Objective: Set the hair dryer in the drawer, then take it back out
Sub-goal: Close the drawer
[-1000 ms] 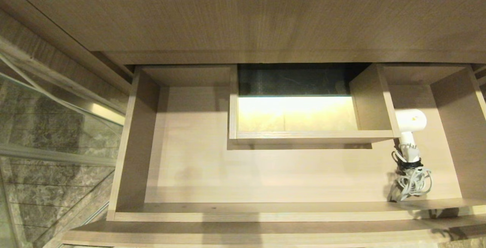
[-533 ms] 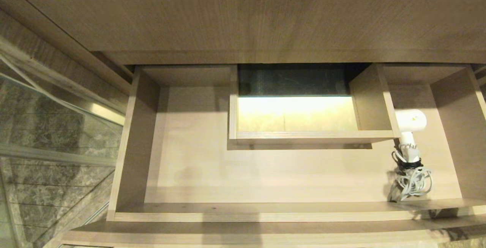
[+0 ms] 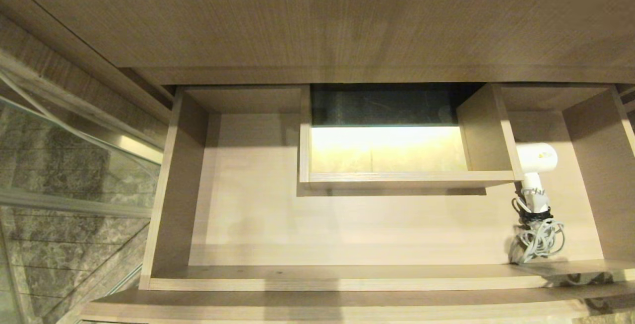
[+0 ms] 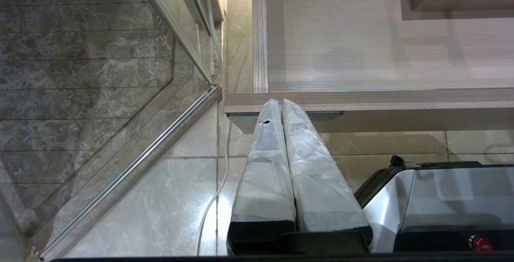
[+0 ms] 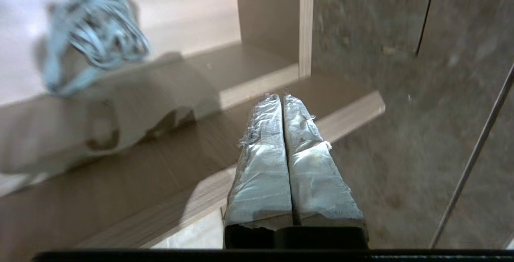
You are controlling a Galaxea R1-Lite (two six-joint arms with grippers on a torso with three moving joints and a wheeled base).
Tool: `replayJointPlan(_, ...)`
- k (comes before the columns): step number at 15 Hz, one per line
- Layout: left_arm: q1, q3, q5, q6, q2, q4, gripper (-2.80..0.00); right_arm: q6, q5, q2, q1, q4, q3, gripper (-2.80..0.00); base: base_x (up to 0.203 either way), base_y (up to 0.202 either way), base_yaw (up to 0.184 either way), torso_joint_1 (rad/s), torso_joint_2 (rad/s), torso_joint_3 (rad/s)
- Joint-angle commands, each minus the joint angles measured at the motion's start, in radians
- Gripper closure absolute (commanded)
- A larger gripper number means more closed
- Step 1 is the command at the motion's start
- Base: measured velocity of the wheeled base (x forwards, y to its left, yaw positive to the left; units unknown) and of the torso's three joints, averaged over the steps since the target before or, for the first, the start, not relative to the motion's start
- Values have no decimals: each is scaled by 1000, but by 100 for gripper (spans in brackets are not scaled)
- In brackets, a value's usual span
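Hair dryer (image 3: 535, 165) and both grippers are shown with the drawer (image 3: 238, 215) pulled fully open. The right gripper (image 5: 281, 98) is seen only in its wrist view, its two wrapped fingers (image 5: 263, 149) pressed together on nothing, poised over the drawer's front edge near the right-hand corner. The left gripper (image 4: 280, 102) is likewise seen only in its own wrist view, its fingers (image 4: 265, 153) also pressed together and empty, low beside the drawer's front left corner, above the tiled floor (image 4: 160, 198). Neither arm is caught by the head view. One hair dryer is counted: it lies inside the drawer at the right end, its white barrel partly hidden behind the wall of the boxed cut-out (image 3: 488, 135), the handle pointing toward the front. Its bundled cord (image 3: 538, 237) is gathered by a black strap and rests against the drawer's front wall. In the right wrist view only the blurred cord (image 5: 96, 33) is visible, the barrel being cut off; the cord lies just beyond the drawer's front wall, near the closed fingertips but apart from them.
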Motion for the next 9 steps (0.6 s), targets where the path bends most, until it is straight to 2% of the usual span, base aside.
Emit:
replayJointPlan(1,0,0,1,0,0,0,0,0,-4,55,-22,-5,-7,0,0,0,0,0,0,0)
replayJointPlan(4,0,-1,1,0,0,0,0,0,-4,101,-56,3,-13,0,0,0,0,0,0,0)
replayJointPlan(9,0,0,1,0,0,0,0,-31,-24,146,-62,19,-7,0,0,0,0,0,0,0)
